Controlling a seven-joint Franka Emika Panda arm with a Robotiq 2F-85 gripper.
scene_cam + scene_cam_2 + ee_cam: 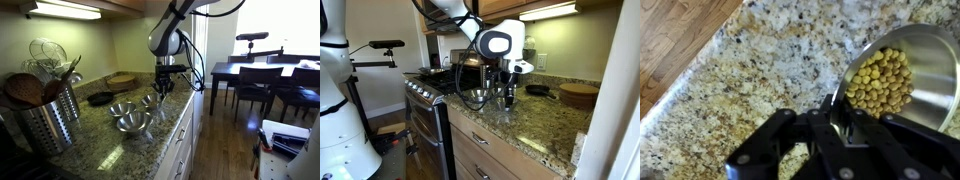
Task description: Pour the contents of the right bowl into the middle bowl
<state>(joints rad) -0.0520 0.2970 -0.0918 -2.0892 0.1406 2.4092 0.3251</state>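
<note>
Grasp stage of the pour. The black two-fingered Robotiq gripper (843, 108) stands at the near rim of the shiny steel bowl filled with small yellow kernels (885, 75), which is the right bowl of the task. The fingers are drawn narrow astride the rim, apparently pinching it, though firm contact cannot be confirmed. In an exterior view the gripper (163, 84) hangs just above this bowl (152, 100) on the speckled granite counter (100, 135). Two empty steel bowls lie near it: a larger one (133, 123), judged to be the middle bowl, and a smaller one (121, 108) behind it. No kernels are seen outside the bowl, so pouring has not begun. The next move calls for a lift with the bowl kept level, a short carry over the larger bowl, then a slow wrist roll.
</note>
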